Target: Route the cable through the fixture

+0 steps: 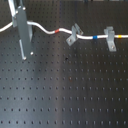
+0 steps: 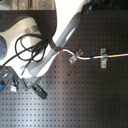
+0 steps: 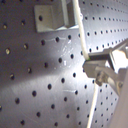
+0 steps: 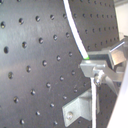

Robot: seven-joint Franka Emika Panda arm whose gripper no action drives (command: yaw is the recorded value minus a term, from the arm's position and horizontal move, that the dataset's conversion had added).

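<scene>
Gripper (image 1: 26, 54) points straight down near breadboard's far-left part in first exterior view; fingers (image 3: 100, 64) pinched on cable.

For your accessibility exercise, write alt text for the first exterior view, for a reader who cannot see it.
A white cable with red, blue and yellow bands runs across the far side of a black perforated board, passing two small grey metal brackets. A grey robot gripper stands upright over the cable near the first exterior view's left.

On the perforated bench (image 1: 70, 95), the cable (image 1: 47, 30) runs along the far edge through two fixtures (image 1: 74, 35) (image 1: 111, 39) standing side by side.
</scene>
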